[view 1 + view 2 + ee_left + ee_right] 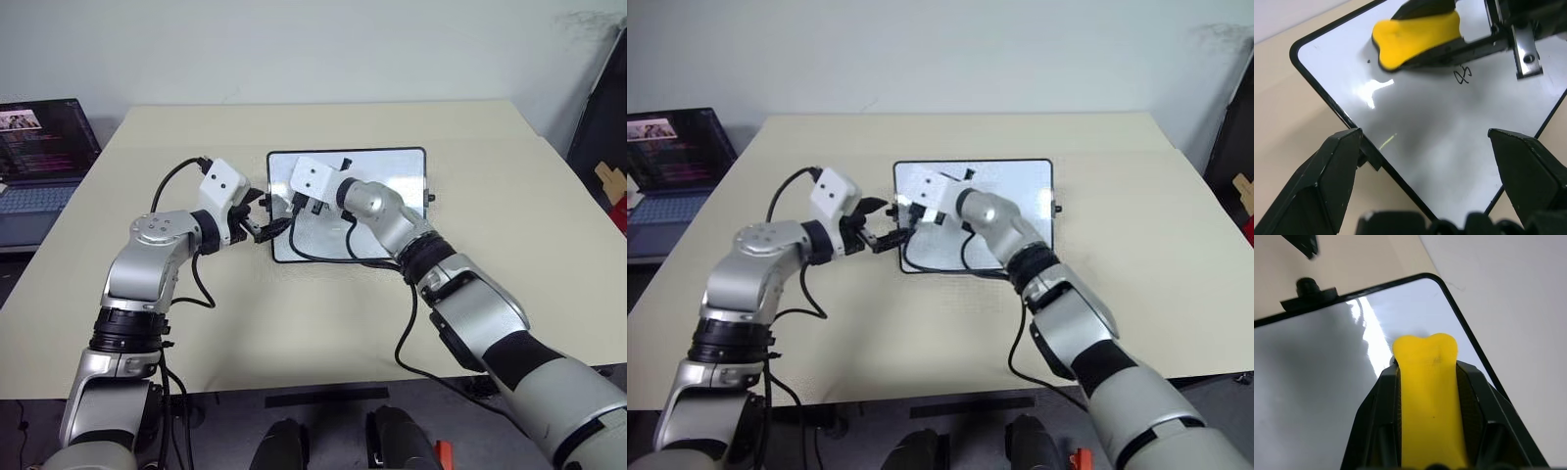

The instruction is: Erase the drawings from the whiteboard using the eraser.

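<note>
Office-like room: plain beige table (294, 333), open laptop (39, 157).

Yellow eraser (1415, 34) held above glossy whiteboard (1440, 142), beside dark scribble (1464, 76)

Both arms crowd the whiteboard's (392, 166) left edge; the right arm also crosses its right.

Both arms have smooth silver-grey metal shells with black rings and black sleeves at the joints. Loose black cables run along the outside of each forearm. Near each wrist sits a small white box with two dark screw holes. The left gripper (268, 229) has black angular fingers (1327, 181) with thick wedge shapes. The right gripper (1427, 382) is black too.
</note>
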{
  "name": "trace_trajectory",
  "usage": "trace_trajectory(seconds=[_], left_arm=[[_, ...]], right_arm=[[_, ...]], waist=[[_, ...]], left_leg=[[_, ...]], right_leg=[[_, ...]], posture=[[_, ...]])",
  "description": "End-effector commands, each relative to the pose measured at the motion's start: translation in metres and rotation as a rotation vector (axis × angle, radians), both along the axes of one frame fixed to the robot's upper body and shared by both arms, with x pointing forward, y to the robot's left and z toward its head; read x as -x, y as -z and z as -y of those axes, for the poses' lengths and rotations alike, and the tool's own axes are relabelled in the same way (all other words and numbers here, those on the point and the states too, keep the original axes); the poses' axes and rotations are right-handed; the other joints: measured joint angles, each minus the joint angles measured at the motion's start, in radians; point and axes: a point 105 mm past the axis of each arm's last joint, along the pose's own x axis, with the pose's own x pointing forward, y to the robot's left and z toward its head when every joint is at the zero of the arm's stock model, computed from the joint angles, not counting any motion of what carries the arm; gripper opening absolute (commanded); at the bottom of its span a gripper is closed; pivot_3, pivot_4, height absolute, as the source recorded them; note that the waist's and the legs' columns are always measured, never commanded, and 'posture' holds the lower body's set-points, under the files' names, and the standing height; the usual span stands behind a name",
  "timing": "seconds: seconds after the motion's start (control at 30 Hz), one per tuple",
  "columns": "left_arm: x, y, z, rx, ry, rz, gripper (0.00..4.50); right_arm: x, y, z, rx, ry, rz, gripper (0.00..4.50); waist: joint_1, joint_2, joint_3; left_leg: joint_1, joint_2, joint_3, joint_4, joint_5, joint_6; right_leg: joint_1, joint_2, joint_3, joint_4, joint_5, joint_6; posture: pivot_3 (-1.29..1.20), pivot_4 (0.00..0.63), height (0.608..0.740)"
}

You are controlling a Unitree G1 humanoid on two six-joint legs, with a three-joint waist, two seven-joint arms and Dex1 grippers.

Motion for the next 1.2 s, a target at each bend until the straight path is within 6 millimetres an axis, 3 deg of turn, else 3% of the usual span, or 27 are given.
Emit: trace_trajectory(seconds=[0.03,0.27,0.37,0.63,0.93,1.1,1.2], left_arm=[[0.003,-0.01,0.005,0.002,0.02,0.043,4.5],[0.002,-0.01,0.007,0.004,0.024,0.042,4.5],[0.002,-0.01,0.006,0.004,0.02,0.042,4.5],[0.004,-0.009,0.006,0.008,0.016,0.042,4.5],[0.004,-0.008,0.007,0.009,0.019,0.041,4.5],[0.005,-0.008,0.008,0.008,0.024,0.041,4.5],[0.005,-0.007,0.009,0.007,0.028,0.038,4.5]], right_arm=[[-0.007,0.006,0.015,0.008,0.059,-0.028,1.17],[0.009,0.039,0.001,0.091,-0.04,-0.165,1.17],[0.01,0.043,0.002,0.097,-0.046,-0.192,1.17],[-0.004,0.009,0.013,0.002,0.035,-0.103,1.17],[-0.014,0.003,0.035,-0.048,0.101,-0.113,1.17],[-0.01,-0.003,0.031,-0.135,0.068,-0.175,1.17],[0.005,-0.004,0.012,-0.17,-0.056,-0.262,1.17]], waist=[[0.001,0.0,0.0],[0.0,0.0,0.0],[-0.001,0.0,0.0],[0.0,0.0,0.0],[0.01,0.0,0.0],[0.01,0.0,0.0],[0.008,0.0,0.0]], left_leg=[[0.0,0.0,0.0,0.0,0.0,0.0],[0.0,0.0,0.0,0.001,0.0,0.0],[0.001,0.0,0.0,0.001,0.0,0.0],[0.002,0.001,-0.001,0.001,0.0,0.0],[0.002,0.0,-0.002,0.001,0.001,0.0],[0.002,0.0,-0.002,0.001,0.001,0.0],[0.001,0.0,-0.002,0.001,0.001,0.0]], right_leg=[[0.0,0.0,0.0,0.0,0.0,0.0],[0.001,0.0,0.0,0.0,0.0,0.0],[0.001,0.001,0.0,0.001,0.0,-0.001],[0.002,0.001,0.0,0.001,0.001,-0.002],[0.002,0.001,-0.002,0.001,0.002,-0.002],[0.002,0.001,-0.001,0.001,0.002,-0.002],[0.002,0.001,-0.001,0.0,0.002,-0.002]], posture=[[0.0,0.15,0.74],[0.0,0.15,0.74],[0.0,0.15,0.74],[0.0,0.15,0.74],[0.0,0.15,0.74],[0.0,0.15,0.74],[0.0,0.15,0.74]])
